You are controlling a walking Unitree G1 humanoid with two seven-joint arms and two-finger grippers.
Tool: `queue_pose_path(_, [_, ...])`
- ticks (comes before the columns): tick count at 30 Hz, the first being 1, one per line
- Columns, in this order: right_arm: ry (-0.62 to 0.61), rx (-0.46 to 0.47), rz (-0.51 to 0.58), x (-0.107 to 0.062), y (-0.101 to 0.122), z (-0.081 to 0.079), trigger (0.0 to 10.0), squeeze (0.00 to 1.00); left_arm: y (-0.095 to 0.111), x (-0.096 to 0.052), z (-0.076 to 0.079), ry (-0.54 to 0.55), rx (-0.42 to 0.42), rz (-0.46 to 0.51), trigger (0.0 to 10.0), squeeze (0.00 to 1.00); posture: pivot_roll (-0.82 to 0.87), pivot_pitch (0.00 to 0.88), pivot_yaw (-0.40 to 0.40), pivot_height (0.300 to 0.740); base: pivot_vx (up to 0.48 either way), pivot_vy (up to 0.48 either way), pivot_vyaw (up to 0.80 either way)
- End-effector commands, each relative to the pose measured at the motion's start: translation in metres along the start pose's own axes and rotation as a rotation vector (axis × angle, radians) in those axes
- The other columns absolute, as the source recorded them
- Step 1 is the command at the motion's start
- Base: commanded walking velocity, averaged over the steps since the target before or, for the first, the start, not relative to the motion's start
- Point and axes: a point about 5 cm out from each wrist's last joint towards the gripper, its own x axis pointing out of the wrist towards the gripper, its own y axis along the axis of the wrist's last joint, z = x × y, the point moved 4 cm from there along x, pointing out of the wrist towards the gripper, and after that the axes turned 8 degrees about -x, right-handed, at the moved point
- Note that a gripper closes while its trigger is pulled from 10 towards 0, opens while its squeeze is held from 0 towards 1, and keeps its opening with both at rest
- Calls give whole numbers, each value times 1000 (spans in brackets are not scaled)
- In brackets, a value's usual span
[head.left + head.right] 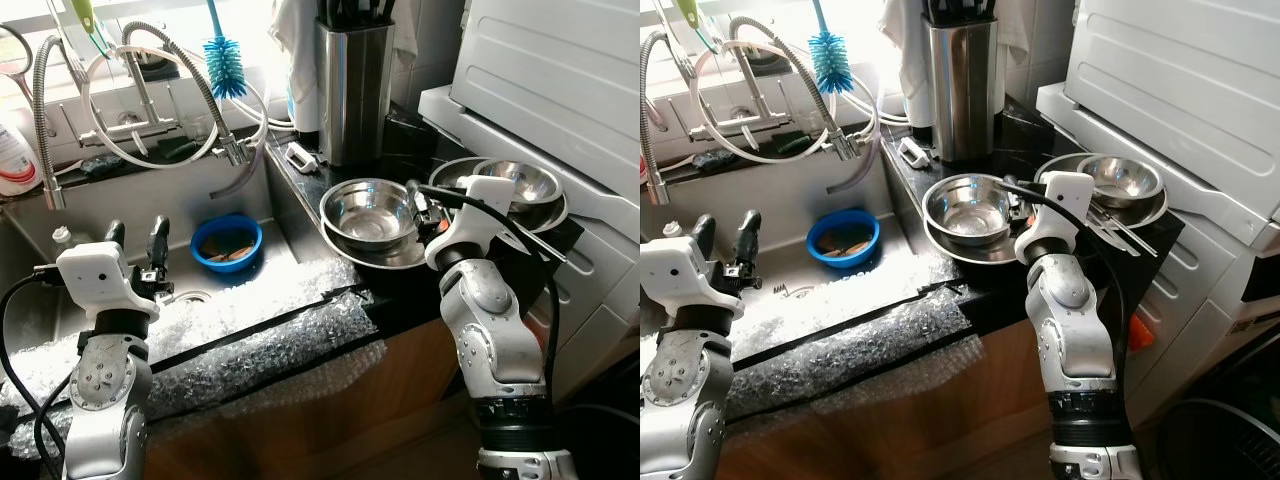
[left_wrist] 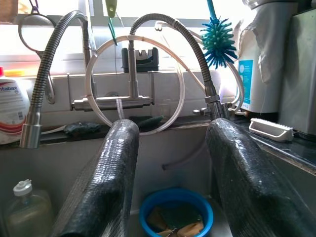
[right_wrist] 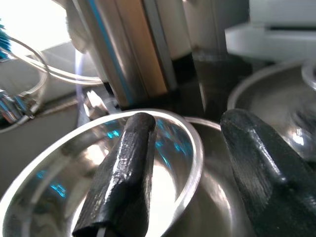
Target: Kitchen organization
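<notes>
A steel bowl [image 1: 368, 212] sits nested in a wider steel dish [image 1: 392, 257] on the black counter, right of the sink. My right gripper [image 1: 418, 205] is open at that bowl's right rim; in the right wrist view one finger [image 3: 123, 173] hangs inside the bowl [image 3: 59, 197] and the other [image 3: 261, 173] outside it, with the rim between them. My left gripper [image 1: 137, 236] is open over the sink, holding nothing, its fingers [image 2: 103, 182] pointing level toward the sink's back wall, higher than a blue bowl [image 1: 228, 242] with sponges in it.
More steel bowls [image 1: 515, 185] with utensils are stacked at the right under a white appliance [image 1: 560, 80]. A steel knife block [image 1: 352, 90] stands behind. Spring faucets [image 1: 190, 75], a blue brush [image 1: 225, 65] and a soap bottle [image 1: 12, 160] line the sink's back. Bubble wrap [image 1: 250, 330] covers the front edge.
</notes>
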Motion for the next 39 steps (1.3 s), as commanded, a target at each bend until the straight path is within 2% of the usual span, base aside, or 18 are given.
queue_pose_path(1, [-14,35,-25,3,2,1,10000,0,-2,3,-1,-9,6,-13,10000,0,-118,0,67,740,0,0,0])
queue_pose_path(3, [-23,65,-47,4,1,4,10000,0,-1,3,-1,-10,6,-11,10000,0,-120,0,69,740,0,0,0])
queue_pose_path(7, [-25,51,-93,6,-4,7,10000,0,-1,3,-1,-9,9,-10,10000,0,-117,0,67,740,0,0,0])
queue_pose_path(10, [-23,92,-134,6,-10,6,10000,0,1,3,-1,-10,11,-6,10000,0,-113,0,67,740,0,0,0])
queue_pose_path(12, [-11,118,-142,7,-10,4,10000,0,2,3,-1,-12,13,-2,10000,0,-112,0,67,740,0,0,0])
queue_pose_path(27, [46,117,-169,10,-11,-10,10000,0,6,4,4,-23,18,13,10000,0,-108,0,60,740,0,0,0])
queue_pose_path(28, [47,124,-168,10,-10,-10,10000,0,7,5,6,-36,38,15,10000,0,-108,0,60,740,0,0,0])
queue_pose_path(39, [107,221,-206,9,-14,-25,10000,0,7,5,13,-69,44,13,10000,0,-104,0,61,740,0,0,0])
